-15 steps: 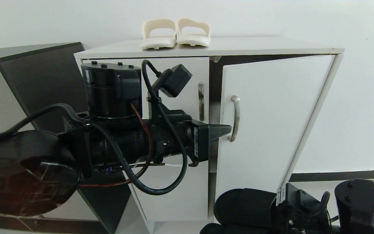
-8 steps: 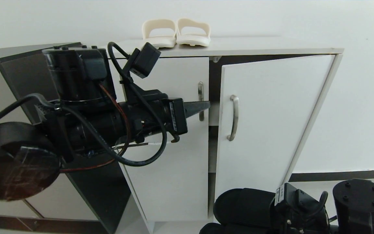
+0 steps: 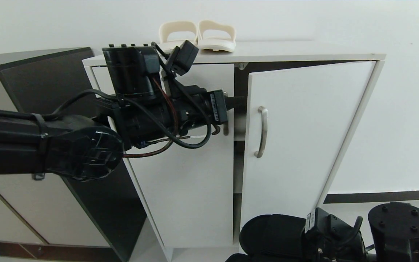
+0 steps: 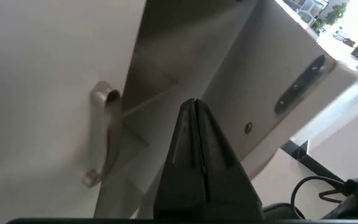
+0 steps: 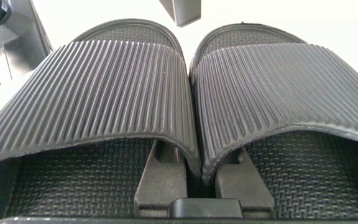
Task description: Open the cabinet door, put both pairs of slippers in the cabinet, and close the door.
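The white cabinet (image 3: 304, 51) has its right door (image 3: 296, 138) partly open and its left door (image 3: 191, 182) shut. Cream slippers (image 3: 197, 36) sit side by side on its top. Ribbed black slippers (image 5: 117, 93) are pressed together, pinched in my right jaws.

There were two cream slippers (image 3: 178, 38), two black slippers (image 5: 104, 93), one white cabinet (image 3: 286, 49) with two doors (image 3: 304, 153) and two metal handles (image 3: 263, 131), and one dark cabinet (image 3: 49, 80).

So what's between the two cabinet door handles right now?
The dark gap left by the ajar right door, with the left gripper, fingers shut, pointing into it beside the left handle. The head view shows this.
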`<state>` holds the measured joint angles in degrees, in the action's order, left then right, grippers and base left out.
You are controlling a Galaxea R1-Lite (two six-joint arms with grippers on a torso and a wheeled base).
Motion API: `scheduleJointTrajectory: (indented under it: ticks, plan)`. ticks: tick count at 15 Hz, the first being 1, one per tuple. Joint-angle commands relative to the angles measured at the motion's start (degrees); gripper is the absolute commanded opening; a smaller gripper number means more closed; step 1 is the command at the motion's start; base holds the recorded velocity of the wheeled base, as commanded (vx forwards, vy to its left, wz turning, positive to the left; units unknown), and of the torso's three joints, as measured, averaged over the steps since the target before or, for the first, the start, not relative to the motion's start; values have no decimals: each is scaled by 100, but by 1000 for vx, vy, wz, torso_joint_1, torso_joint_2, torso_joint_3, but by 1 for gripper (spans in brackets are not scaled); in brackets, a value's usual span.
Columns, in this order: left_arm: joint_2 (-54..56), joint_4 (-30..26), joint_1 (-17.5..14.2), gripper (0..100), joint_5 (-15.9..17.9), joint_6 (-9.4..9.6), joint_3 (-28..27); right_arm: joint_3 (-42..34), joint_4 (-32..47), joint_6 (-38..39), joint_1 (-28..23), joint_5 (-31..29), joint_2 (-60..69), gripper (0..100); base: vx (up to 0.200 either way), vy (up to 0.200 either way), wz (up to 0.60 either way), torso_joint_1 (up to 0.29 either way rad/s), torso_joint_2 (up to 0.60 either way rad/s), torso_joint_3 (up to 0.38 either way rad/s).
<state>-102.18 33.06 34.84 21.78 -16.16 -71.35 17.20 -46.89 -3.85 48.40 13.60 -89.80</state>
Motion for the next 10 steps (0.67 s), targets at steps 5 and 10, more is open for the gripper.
scheduleJointTrajectory:
  ticks: [5,10]
  plan:
    - [-285,7,119,0,-34,8,-186,-15,127,-1,38,2,32,0,-40,0,0,0,0,0]
    - [163,122,972,0,-350,157,385,-586,241,-1,733,2,507,0,-200,0,0,1,1,3]
